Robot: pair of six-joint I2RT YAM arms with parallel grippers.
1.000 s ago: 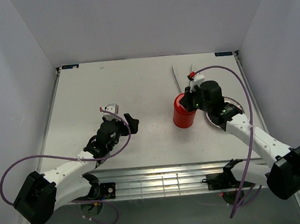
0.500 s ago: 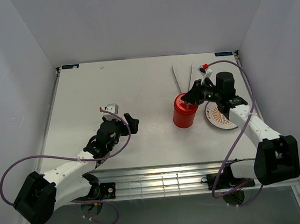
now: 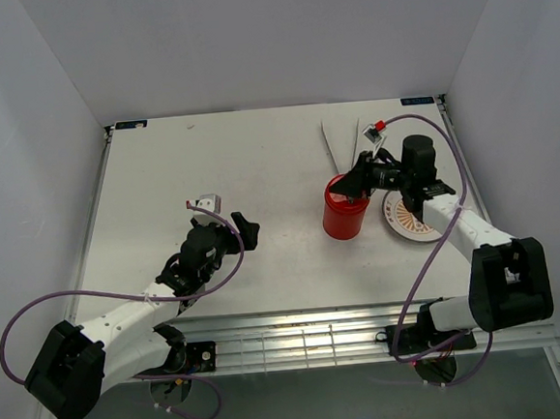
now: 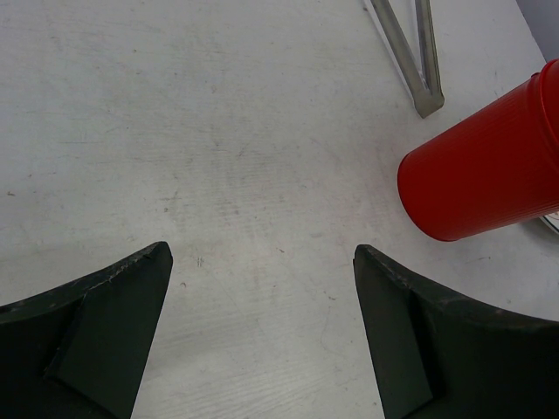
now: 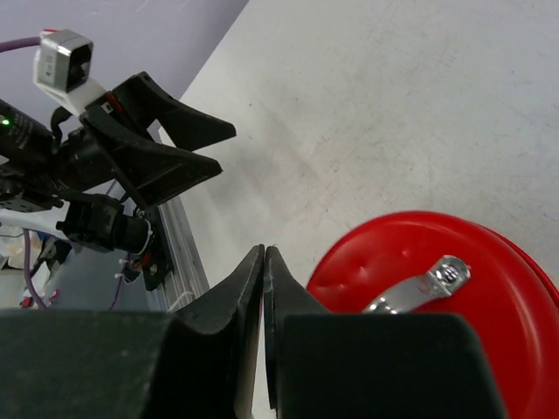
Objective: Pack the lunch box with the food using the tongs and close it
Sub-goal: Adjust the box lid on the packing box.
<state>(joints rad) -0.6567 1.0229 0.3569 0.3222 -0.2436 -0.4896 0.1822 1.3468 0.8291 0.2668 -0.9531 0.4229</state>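
Observation:
The red lunch box (image 3: 342, 222) stands upright right of the table's middle. Its round red top (image 5: 419, 262) carries a silver metal clasp (image 5: 428, 284). My right gripper (image 3: 354, 186) hovers at the box's upper rim, its fingers (image 5: 240, 288) pressed together with nothing between them. The silver tongs (image 3: 340, 139) lie flat on the table behind the box, also seen as tongs (image 4: 410, 52) in the left wrist view. My left gripper (image 3: 246, 227) stands open over bare table, well left of the lunch box (image 4: 489, 166). No food shows in any view.
A round plate with an orange pattern (image 3: 409, 219) lies right of the lunch box, under my right forearm. A metal rail (image 3: 300, 339) runs along the near edge. White walls close in the table on three sides.
My right arm has swung its elbow in to the left, uncovering the plate, while its shut gripper stays at the lunch box top. The left arm has not moved.

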